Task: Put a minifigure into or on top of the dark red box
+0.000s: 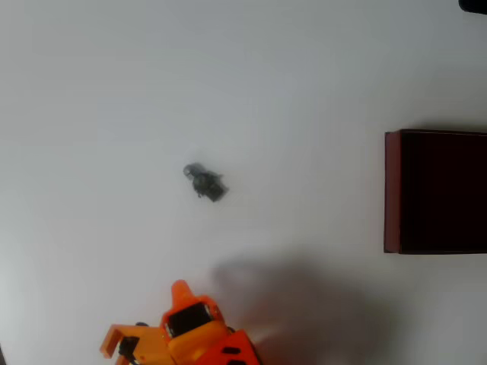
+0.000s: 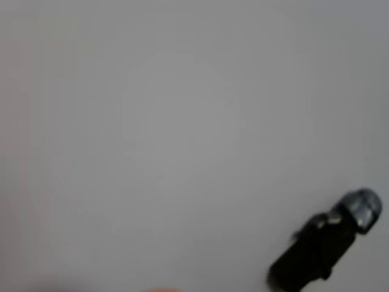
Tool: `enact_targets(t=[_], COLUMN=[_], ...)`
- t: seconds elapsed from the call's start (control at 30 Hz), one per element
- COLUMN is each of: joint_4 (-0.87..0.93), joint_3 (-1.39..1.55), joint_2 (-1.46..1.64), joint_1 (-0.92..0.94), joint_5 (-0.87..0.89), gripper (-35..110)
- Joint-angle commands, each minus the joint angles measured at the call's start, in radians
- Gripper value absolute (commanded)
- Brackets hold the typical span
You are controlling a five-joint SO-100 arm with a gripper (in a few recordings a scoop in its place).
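Overhead view, surroundings: a dark object (image 1: 473,4) cuts into the top right corner, too little of it in frame to identify; nothing lies between the toy and the box.
Overhead view, arm: the orange gripper (image 1: 179,291) enters from the bottom edge, left of centre, its tip pointing up the frame; whether its fingers are apart or together cannot be told from this angle. A soft grey shadow spreads on the table to its right.
Overhead view, minifigure: the minifigure (image 1: 205,182) lies on its side left of centre, well apart from the gripper below it, small, dark grey and black, blurred.
Overhead view, box: the dark red box (image 1: 392,190) sits at the right edge, cut off by the frame, with maroon walls and a near-black interior, well apart from the figure.
Overhead view, surface: a plain white table (image 1: 114,91), unevenly lit.
Wrist view, minifigure: it lies tilted in the bottom right corner (image 2: 328,243), black body, paler grey-blue head toward the upper right.
Wrist view, surface: bare pale grey tabletop, out of focus.
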Motion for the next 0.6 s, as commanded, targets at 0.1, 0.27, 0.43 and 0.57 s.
enact_targets(t=[0.1, 0.27, 0.43, 0.57], joint_4=[0.003, 0.003, 0.003, 0.003], joint_3=[0.006, 0.006, 0.006, 0.006], joint_2=[0.002, 0.002, 0.002, 0.002], joint_1=[-0.002, -0.002, -0.002, 0.005], joint_5=[0.037, 0.037, 0.038, 0.048], gripper=[0, 0, 0, 0])
